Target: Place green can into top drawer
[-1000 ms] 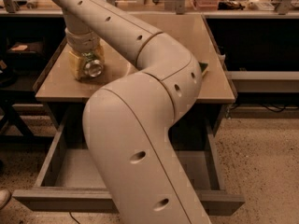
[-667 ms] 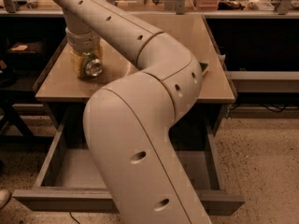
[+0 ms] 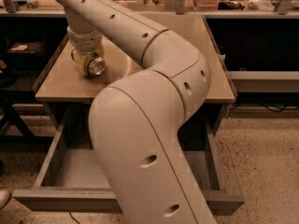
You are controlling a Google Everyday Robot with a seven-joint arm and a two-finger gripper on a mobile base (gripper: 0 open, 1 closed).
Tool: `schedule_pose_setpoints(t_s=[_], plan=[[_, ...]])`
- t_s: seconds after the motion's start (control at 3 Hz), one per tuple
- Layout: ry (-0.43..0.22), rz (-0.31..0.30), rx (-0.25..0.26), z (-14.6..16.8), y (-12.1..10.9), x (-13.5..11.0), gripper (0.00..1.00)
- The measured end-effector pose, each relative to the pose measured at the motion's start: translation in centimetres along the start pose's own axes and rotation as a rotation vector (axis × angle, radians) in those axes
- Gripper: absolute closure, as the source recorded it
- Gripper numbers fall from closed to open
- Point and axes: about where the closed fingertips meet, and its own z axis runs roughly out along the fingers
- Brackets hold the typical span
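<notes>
Gripper (image 3: 88,61) sits low over the left part of the tan table (image 3: 60,85), directly around the green can (image 3: 96,66), whose shiny silver end faces the camera; whether the claw is clamped on the can or merely brackets it cannot be told. Below the table's front edge the top drawer (image 3: 77,169) stands pulled out, grey bottom showing, with the robot arm (image 3: 154,125) crossing over its middle.
</notes>
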Motion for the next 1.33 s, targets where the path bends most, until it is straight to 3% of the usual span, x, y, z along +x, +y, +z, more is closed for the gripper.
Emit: schedule_pose_setpoints(t_s=[0.33,0.67,1.0,1.33], plan=[[-0.040,-0.019,0.013,-2.1,0.0,2.2,1.00],[-0.064,-0.021,0.022,-3.7,0.2,6.4,1.00],[-0.044,-0.050,0.059,-5.4,1.3,15.6,1.00],[-0.044,-0.050,0.059,-5.4,1.3,15.6,1.00]])
